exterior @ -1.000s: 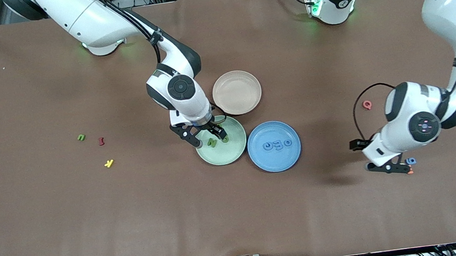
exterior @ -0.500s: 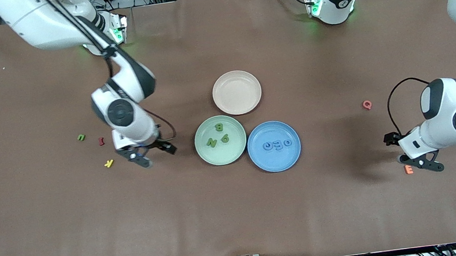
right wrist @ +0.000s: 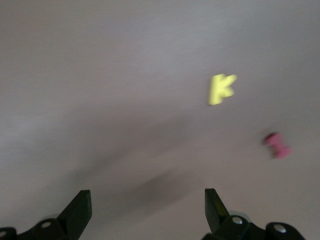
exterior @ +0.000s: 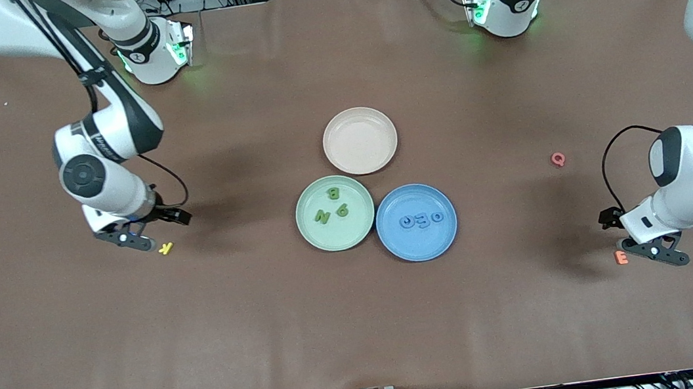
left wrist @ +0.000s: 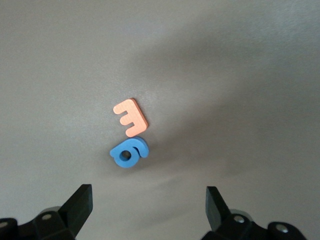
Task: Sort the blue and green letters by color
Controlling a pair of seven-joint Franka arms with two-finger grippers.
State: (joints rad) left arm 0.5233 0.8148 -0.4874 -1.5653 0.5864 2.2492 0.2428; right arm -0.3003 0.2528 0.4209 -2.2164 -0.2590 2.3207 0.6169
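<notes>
we see the left gripper [left wrist: 145,200] open above the blue letter [left wrist: 128,153], which touches the orange letter [left wrist: 130,117]; the right gripper [right wrist: 145,205], also open, is near the yellow letter [right wrist: 221,88].

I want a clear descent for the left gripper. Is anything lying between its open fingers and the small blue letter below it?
No. In the left wrist view only bare brown table shows between the left gripper and the small blue letter; a small orange letter E touches the blue one.

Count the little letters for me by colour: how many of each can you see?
green letters: 3
blue letters: 4
yellow letter: 1
orange letter: 1
pink letter: 1
red letter: 1
Total in view: 11
</notes>
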